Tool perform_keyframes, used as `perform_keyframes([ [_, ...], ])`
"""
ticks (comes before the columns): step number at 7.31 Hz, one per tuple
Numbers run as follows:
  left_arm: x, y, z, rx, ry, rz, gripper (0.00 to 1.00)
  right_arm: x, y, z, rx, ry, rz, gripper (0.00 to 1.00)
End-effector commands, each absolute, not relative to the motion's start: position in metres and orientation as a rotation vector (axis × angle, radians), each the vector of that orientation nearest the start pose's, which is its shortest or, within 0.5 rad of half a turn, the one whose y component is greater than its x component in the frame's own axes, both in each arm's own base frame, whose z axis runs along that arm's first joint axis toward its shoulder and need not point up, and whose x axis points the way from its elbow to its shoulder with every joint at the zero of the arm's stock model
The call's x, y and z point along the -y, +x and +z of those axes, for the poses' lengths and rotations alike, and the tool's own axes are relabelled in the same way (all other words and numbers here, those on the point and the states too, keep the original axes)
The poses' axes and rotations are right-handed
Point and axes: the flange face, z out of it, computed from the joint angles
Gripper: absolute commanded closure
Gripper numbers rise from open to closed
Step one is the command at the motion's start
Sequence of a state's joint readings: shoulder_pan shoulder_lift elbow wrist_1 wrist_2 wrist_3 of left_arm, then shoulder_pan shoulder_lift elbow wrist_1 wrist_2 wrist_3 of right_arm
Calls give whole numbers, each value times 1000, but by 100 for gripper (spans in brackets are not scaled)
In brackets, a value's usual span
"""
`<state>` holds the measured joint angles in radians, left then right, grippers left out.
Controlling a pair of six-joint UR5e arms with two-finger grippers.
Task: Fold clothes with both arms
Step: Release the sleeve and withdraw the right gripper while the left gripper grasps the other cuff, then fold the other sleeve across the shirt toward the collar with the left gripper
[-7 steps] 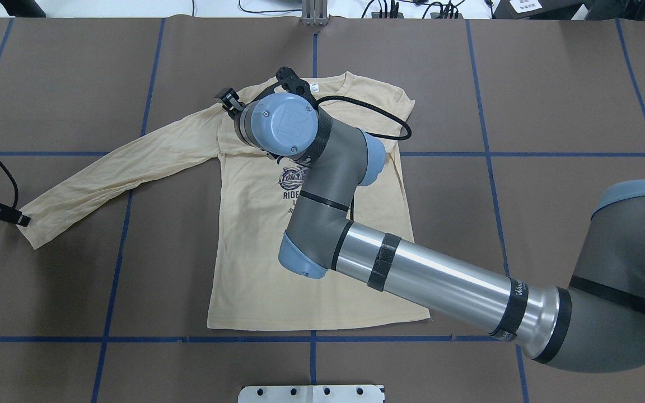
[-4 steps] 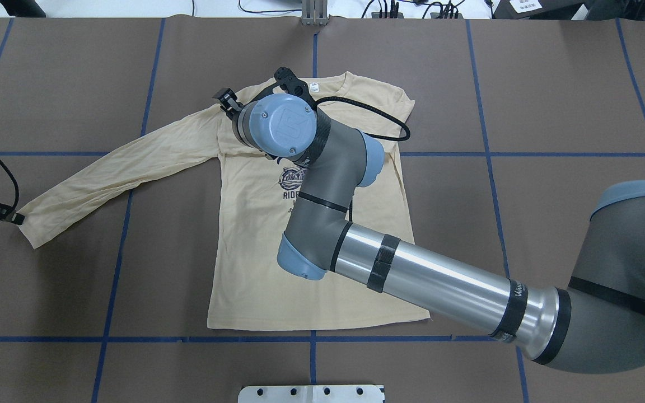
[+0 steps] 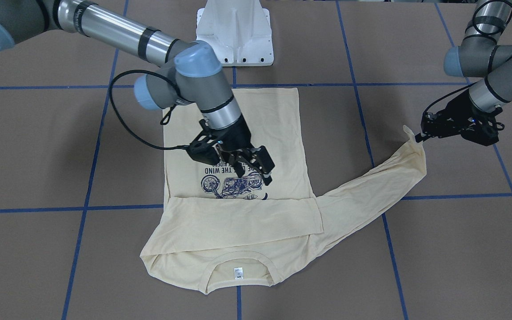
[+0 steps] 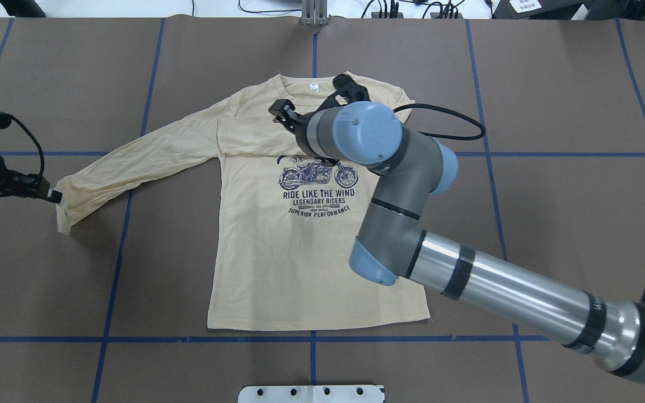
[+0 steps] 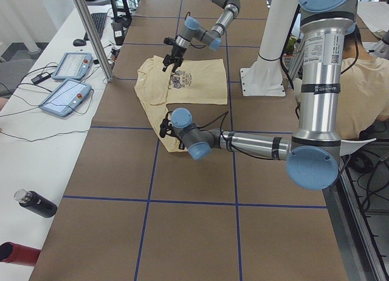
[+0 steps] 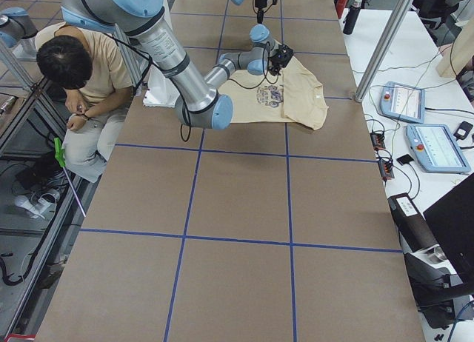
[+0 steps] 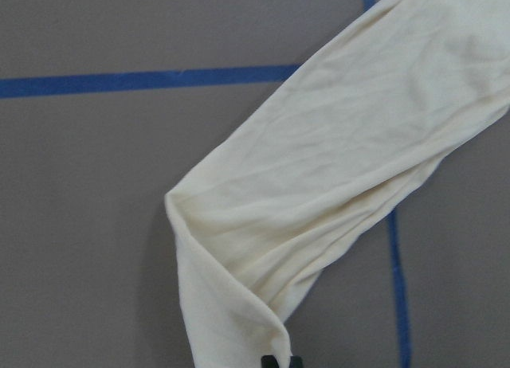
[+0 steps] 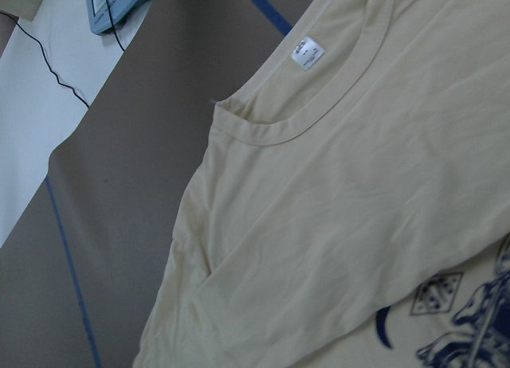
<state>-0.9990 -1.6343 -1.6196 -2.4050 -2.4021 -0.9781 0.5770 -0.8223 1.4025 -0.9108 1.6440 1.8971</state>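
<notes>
At nine o'clock the left gripper [image 4: 54, 196] pinched the cuff [image 4: 64, 214] of the shirt [image 4: 300, 268], while the right gripper [image 4: 312, 95], its arm stretched in from four o'clock, hung wide open and empty over the chest.

You have cream long-sleeved T-shirt [image 4: 300, 268] flat, print up; one sleeve folded across chest, other stretched sideways, cuff pinched in left gripper [image 4: 55, 197]. Right gripper [image 3: 254, 172] above print, jaws apart.
</notes>
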Motion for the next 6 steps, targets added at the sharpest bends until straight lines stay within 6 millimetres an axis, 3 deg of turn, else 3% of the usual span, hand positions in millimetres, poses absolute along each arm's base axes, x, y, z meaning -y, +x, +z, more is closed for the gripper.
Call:
perform_keyframes([
  [1, 515, 294, 375, -1297, -19, -138, 100, 519, -464, 289, 1199, 104, 663, 0],
  [3, 546, 371, 242, -1327, -153, -247, 100, 522, -396, 370, 1087, 167, 547, 0],
  [4, 564, 402, 200, -1344, -146, -300, 100, 519, -384, 398, 1040, 184, 527, 0],
  [6, 607, 499, 108, -1364, -88, -414, 100, 509, -354, 452, 982, 204, 499, 0],
])
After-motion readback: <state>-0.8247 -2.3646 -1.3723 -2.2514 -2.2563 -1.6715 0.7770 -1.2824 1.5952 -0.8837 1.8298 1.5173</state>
